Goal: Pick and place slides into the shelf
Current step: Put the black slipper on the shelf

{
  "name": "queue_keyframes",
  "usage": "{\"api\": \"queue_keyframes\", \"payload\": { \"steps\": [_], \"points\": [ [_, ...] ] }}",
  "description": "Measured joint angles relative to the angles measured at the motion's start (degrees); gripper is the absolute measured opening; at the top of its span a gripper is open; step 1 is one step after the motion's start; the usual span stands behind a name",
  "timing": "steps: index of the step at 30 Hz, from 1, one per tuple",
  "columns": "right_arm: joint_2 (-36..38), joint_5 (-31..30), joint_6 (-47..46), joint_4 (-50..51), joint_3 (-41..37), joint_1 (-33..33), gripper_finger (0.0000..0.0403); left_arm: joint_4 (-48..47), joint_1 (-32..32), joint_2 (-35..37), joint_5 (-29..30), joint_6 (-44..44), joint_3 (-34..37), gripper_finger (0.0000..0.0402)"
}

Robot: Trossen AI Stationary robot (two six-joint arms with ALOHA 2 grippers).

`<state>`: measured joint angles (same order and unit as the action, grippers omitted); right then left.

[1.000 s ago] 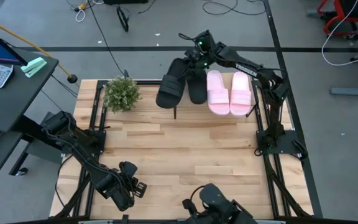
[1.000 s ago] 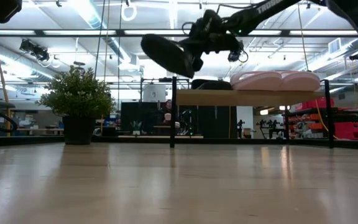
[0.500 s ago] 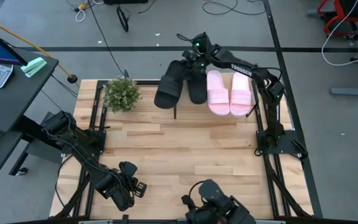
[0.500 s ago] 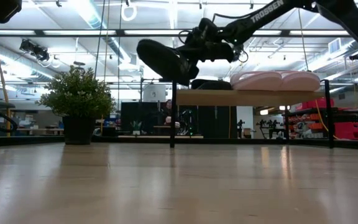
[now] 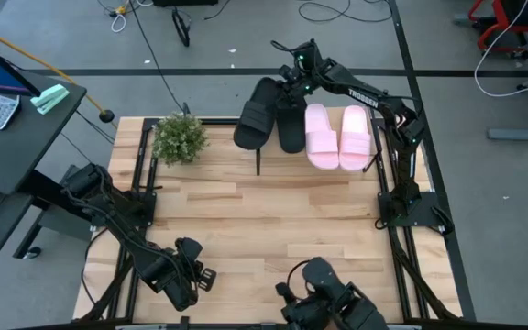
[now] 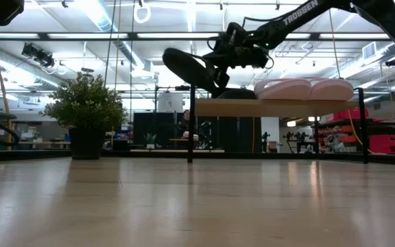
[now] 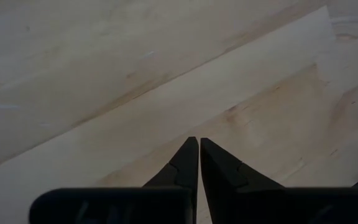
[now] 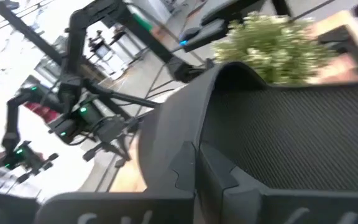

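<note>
Right hand [image 5: 287, 84]: you have it pinched shut on the rim of a black slide [image 5: 256, 114], which hangs in the air, tilted, at the shelf's [image 6: 273, 108] open end, on the side nearest the potted plant [image 5: 180, 137]. In the low view, the carried black slide [image 6: 189, 69] sits above the level of the plywood top board and juts out past the shelf's end upright. You can see the right hand's fingers [image 8: 197, 168] closed over the slide's edge in the right wrist view.

Three slides lie side by side on the shelf: a second black slide [image 5: 291, 126], then two pale pink slides [image 5: 338, 136]. The carried slide overlaps the black one's outer side in the high view.

Left hand [image 5: 191, 275]: you have it parked low over the wooden surface [image 5: 264, 229] at the near left corner, fingertips [image 7: 188, 155] almost together, holding nothing.
</note>
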<state>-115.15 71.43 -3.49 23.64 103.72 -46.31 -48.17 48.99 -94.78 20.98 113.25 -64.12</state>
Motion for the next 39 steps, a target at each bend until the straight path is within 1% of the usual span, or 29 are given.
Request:
{"api": "queue_keyframes", "payload": {
  "steps": [4, 8, 16, 21, 29, 34, 39],
  "points": [
    [-0.01, 1.51, 0.71, -0.38, 0.00, 2.60, 0.0004, -0.22, -0.02, 0.00, 0.02, -0.35, 0.00, 0.0024],
    [-0.04, 2.10, 0.92, -3.60, 0.00, 4.52, 0.0004, -0.31, -0.02, 0.00, 0.02, -0.37, 0.00, 0.0030],
    [-2.22, 0.10, -2.82, -4.82, 0.04, 2.24, 0.0004, -0.20, -0.01, 0.00, -0.01, -0.06, 0.00, 0.0024],
    [-3.04, 0.05, -2.52, -3.18, 0.11, 1.29, 0.0004, -0.16, 0.00, 0.00, 0.01, 0.02, 0.00, 0.0018],
    [-1.77, -1.15, -2.19, -1.56, 0.07, 0.99, 0.0004, -0.30, -0.02, 0.00, -0.01, 0.03, 0.00, 0.0030],
    [-1.38, -2.03, -1.04, 1.74, 0.04, 0.55, 0.0004, -0.51, -0.01, 0.00, -0.01, 0.02, 0.00, 0.0029],
    [-1.21, -3.75, 3.43, 7.10, 0.10, 0.35, 0.0007, -0.51, -0.02, 0.00, 0.00, 0.07, 0.00, 0.0021]
  ]
}}
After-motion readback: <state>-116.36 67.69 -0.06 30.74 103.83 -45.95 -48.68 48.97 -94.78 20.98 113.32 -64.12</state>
